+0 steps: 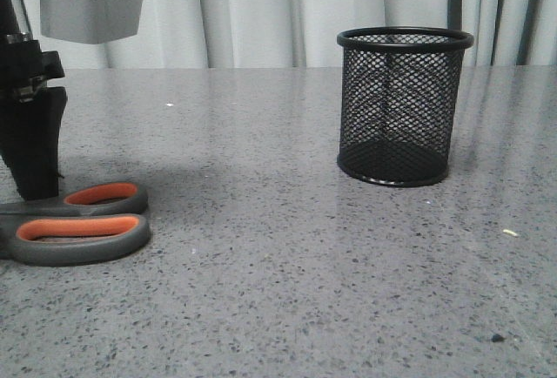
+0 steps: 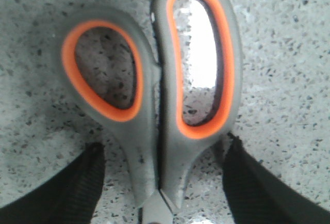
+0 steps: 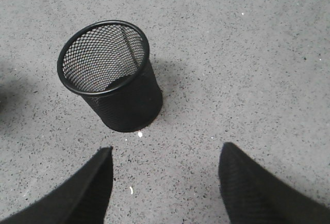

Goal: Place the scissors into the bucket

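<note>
Front view: a grey speckled table (image 1: 287,273) with the scissors (image 1: 80,223) lying flat at its near left, well apart from the upright black mesh bucket (image 1: 405,106), which stands farther back to the right. The left gripper (image 1: 33,147) is lowered right behind the scissors' orange-lined loops.

Left wrist view: the left gripper's (image 2: 160,182) black fingers (image 2: 260,188) are spread, one on either side of the scissors' (image 2: 154,95) handle necks, not clamping them.

Right wrist view: the right gripper (image 3: 165,182) hangs with its fingers wide apart, holding nothing, above bare table near the bucket (image 3: 111,74).
</note>
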`<state>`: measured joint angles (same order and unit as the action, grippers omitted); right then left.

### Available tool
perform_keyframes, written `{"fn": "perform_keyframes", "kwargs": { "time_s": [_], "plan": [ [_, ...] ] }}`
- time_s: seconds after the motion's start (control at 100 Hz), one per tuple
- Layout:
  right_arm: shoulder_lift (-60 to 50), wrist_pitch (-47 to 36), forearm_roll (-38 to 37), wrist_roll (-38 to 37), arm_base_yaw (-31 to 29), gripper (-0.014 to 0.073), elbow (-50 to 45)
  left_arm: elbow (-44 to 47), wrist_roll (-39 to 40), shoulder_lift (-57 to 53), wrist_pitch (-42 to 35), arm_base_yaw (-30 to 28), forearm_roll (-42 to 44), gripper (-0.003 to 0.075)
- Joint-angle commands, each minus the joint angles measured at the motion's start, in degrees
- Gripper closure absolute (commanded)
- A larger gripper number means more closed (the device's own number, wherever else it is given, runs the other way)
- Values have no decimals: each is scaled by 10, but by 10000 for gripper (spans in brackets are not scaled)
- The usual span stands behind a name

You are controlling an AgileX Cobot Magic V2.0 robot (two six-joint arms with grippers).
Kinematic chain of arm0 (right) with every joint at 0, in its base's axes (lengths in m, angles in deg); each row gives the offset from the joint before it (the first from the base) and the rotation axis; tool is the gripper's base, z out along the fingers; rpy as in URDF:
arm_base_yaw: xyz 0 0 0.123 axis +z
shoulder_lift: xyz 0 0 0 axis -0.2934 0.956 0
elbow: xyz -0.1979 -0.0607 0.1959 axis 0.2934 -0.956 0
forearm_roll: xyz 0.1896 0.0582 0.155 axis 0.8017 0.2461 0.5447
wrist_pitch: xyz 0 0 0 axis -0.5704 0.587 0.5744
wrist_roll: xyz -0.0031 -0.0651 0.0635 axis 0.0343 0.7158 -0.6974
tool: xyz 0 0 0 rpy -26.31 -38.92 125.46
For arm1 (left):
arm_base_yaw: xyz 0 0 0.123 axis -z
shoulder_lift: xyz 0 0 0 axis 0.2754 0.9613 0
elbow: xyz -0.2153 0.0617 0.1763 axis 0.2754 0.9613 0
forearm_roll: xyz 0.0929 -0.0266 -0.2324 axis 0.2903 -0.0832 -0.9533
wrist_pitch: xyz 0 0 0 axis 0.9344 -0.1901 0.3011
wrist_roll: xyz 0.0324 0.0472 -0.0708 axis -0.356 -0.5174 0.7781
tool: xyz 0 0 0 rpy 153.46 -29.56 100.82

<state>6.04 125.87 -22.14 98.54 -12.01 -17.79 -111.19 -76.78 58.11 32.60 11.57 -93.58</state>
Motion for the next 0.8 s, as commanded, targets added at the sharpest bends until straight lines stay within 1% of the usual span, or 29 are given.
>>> {"fn": "perform_keyframes", "kwargs": {
  "time_s": [0.0,0.08,0.09,0.1,0.2,0.29,0.34,0.54,0.63,0.79],
  "plan": [
    [2,-32,8,6,2,189,20,-10,-1,-9,22,5,-10,348],
    [2,-32,8,6,2,189,20,-10,-1,-9,21,5,-10,440],
    [2,-32,8,6,2,189,20,-10,-1,-9,21,5,-10,467],
    [2,-32,8,6,2,189,20,-10,-1,-9,21,5,-10,467],
    [2,-32,8,6,2,189,20,-10,-1,-9,21,5,-10,598],
    [2,-32,8,6,2,189,20,-10,-1,-9,21,5,-10,699],
    [2,-32,8,6,2,189,20,-10,-1,-9,21,5,-10,741],
    [2,-32,8,6,2,189,20,-24,0,-9,25,5,-10,739],
    [2,-32,8,6,2,189,20,-53,6,-9,40,5,-10,739],
    [2,-32,10,6,2,189,20,-128,49,-11,39,5,-12,739]
  ]
}}
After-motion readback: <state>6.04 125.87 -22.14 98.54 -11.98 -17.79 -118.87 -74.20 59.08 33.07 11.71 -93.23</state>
